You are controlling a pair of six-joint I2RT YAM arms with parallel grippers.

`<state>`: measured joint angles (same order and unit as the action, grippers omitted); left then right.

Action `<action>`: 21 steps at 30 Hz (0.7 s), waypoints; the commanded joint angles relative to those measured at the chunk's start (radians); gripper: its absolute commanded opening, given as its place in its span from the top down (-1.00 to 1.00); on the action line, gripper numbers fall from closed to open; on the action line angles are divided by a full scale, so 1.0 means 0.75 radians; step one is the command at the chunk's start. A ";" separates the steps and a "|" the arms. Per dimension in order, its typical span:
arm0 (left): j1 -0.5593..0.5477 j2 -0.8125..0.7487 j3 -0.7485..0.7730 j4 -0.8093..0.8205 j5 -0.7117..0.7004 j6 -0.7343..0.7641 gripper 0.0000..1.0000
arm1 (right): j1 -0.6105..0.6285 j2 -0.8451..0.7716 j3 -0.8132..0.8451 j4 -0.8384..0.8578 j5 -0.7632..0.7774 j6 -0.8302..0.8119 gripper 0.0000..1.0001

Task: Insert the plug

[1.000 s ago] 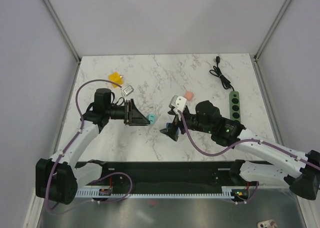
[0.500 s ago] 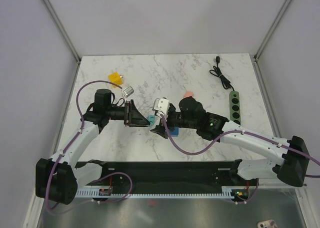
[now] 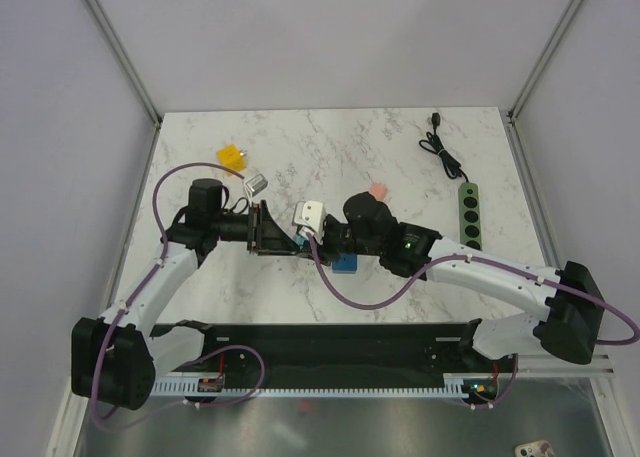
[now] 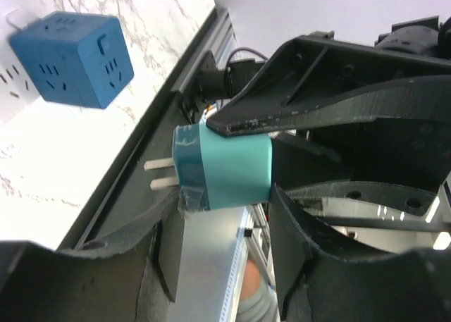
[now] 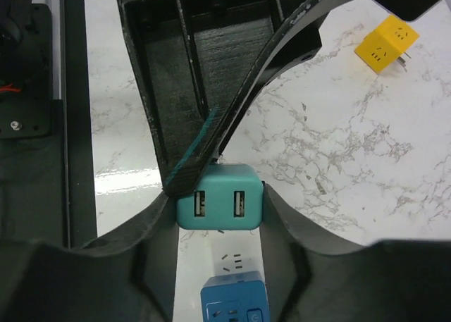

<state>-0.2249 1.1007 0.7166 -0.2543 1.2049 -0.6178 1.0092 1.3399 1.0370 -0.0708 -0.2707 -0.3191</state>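
Right pincer [image 5: 218,198] moved leftward, flanking teal plug [image 5: 219,208], grip unclear, left pincer [image 4: 222,202] clamped on it

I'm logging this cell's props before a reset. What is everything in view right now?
USB charger: 1, teal, held off the table, mid-table.
blue socket cube: 1, blue, on the table just near-side of the grippers.
yellow socket cube: 1, yellow, far left.
left wrist camera: 1, silver-white, on the left arm.
small block: 1, pink, behind the right arm.
power strip: 1, green, right edge.
cable: 1, black, from the strip towards the far edge.
table: 1, white marble.
left gripper: 1, black, shut on the charger.
right gripper: 1, black, flanking the charger; grip unclear.
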 commanded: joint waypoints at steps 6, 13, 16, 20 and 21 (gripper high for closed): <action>-0.007 -0.009 0.020 -0.005 -0.011 -0.015 0.10 | 0.008 0.001 0.033 0.086 0.013 0.014 1.00; -0.003 -0.003 0.118 -0.043 -0.164 -0.037 -0.76 | 0.019 -0.005 0.008 0.115 0.215 0.245 1.00; 0.007 0.009 0.210 -0.152 -0.369 -0.007 -0.99 | 0.041 0.001 0.012 0.066 0.438 0.423 1.00; 0.062 0.060 0.312 -0.336 -0.720 0.046 -0.99 | 0.068 0.066 0.086 -0.087 0.735 0.739 1.00; 0.107 0.070 0.323 -0.358 -0.830 0.044 -1.00 | 0.088 0.077 0.090 -0.106 0.786 0.797 1.00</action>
<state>-0.1959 1.1233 0.8959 -0.4122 0.8436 -0.6209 1.0519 1.3659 1.0508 -0.0963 0.1017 0.0422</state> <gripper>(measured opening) 0.994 0.502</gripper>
